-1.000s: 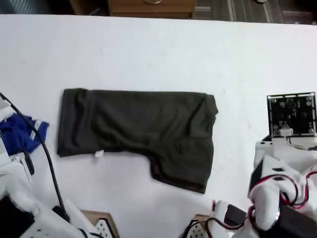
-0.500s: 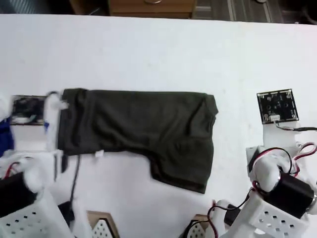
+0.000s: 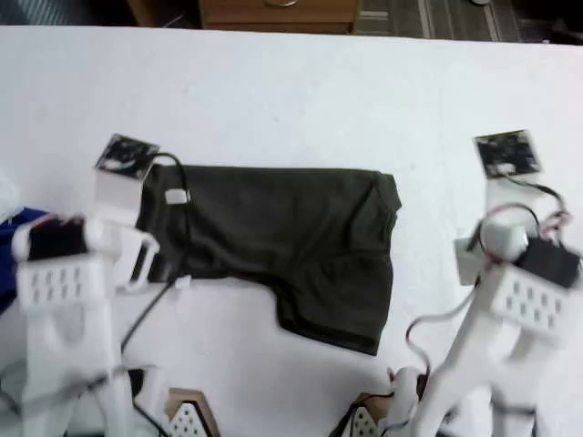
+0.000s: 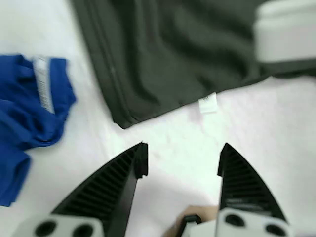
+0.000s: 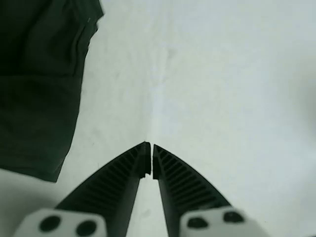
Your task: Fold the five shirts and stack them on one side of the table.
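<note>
A dark green shirt (image 3: 273,241), partly folded, lies flat in the middle of the white table (image 3: 291,91). The left arm (image 3: 68,264) stands over the shirt's left edge. In the left wrist view my left gripper (image 4: 182,158) is open above bare table, just short of the shirt's hem (image 4: 148,106) and its small white tag (image 4: 208,102). The right arm (image 3: 524,282) stands to the right of the shirt. My right gripper (image 5: 150,154) is shut on nothing over bare table, with the dark shirt (image 5: 39,84) off to one side.
A crumpled blue shirt (image 4: 29,118) lies beside the green one's left end, seen at the table's left edge (image 3: 11,250) in the high view. Wooden furniture (image 3: 278,14) stands beyond the far edge. The far half of the table is bare.
Both arms have come up from the near edge and swung out over the table. The left one now reaches the shirt's left edge; the right one has gone farther out. The shirt has not moved.
</note>
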Controlling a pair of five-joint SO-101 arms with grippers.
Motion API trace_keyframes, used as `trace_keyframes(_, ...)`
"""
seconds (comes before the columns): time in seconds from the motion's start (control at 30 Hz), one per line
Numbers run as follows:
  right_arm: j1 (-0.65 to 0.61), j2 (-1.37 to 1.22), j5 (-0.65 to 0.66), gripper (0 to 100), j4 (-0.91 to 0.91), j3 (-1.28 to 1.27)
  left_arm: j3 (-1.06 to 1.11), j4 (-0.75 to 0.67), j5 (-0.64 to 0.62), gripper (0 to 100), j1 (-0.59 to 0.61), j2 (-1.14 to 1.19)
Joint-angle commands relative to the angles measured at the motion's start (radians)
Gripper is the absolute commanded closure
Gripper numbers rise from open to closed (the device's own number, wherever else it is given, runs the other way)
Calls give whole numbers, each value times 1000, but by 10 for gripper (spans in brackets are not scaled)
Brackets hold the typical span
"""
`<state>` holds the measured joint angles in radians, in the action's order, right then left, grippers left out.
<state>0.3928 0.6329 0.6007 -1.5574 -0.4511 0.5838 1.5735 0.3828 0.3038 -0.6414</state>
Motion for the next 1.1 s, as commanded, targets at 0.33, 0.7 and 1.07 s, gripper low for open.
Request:
trace_keyframes(0.33, -644, -21, 169, 978, -180, -121, -246, 55, -83, 755, -120, 408)
trace_keyframes(0.7, -987, -53, 15, 831, 2, -285, -248, 54, -78, 755, -114, 410)
trace_keyframes(1.07, -1109, -260, 8, 806, 189, -370, -248, 54, -81, 755, -114, 405)
